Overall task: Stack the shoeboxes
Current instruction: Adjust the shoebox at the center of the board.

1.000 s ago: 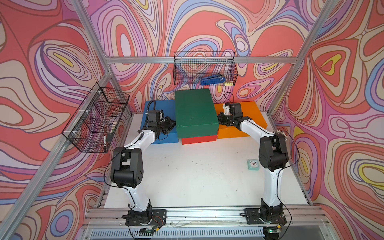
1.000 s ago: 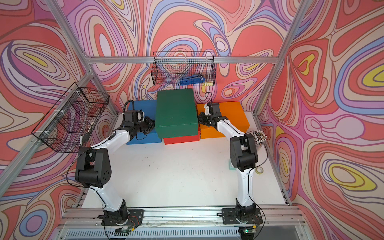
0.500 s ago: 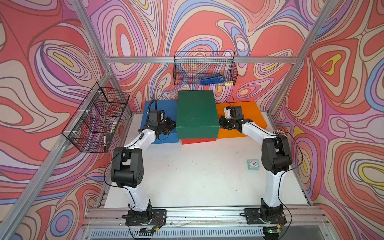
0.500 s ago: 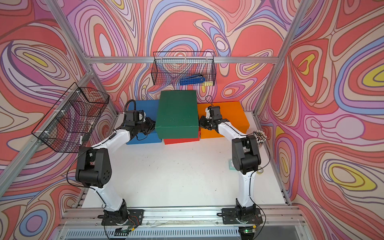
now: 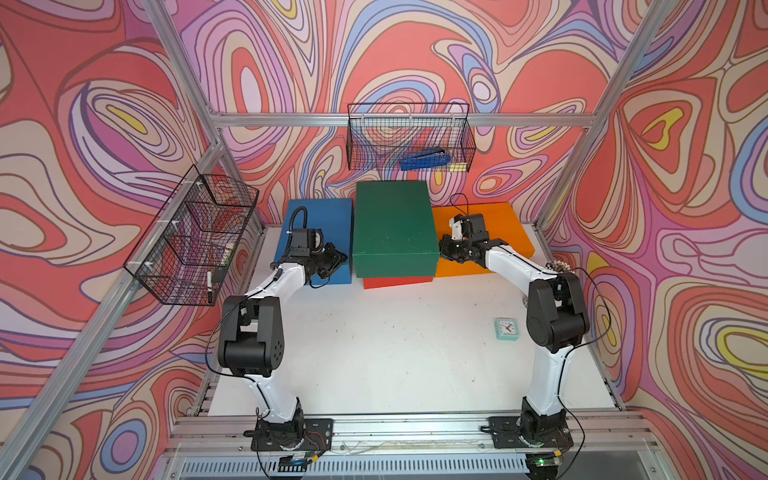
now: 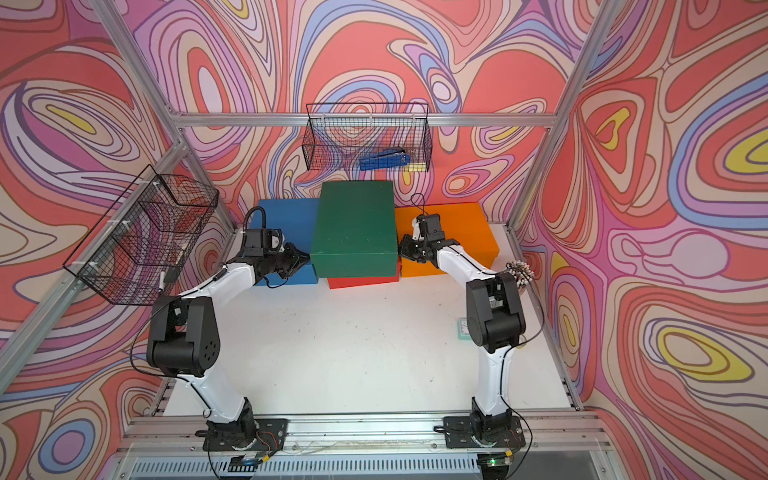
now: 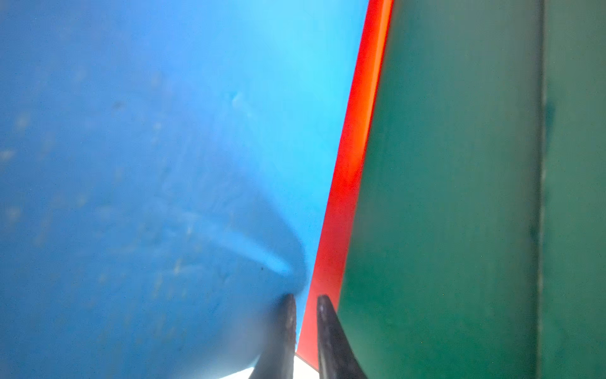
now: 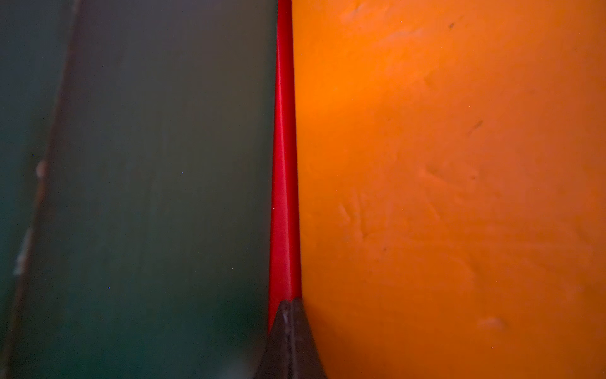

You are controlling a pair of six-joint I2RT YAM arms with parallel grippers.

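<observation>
Right gripper slid nearer (along green shoebox).

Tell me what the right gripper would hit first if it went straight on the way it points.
Most likely the red shoebox: the shut right gripper aims into the thin red strip between the green shoebox wall and the orange shoebox. Depth is unclear; it may graze green first.

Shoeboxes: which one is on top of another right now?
The green shoebox: it sits on the red shoebox, whose front edge peeks out beneath. The blue shoebox and orange shoebox stand on the table beside it.
</observation>
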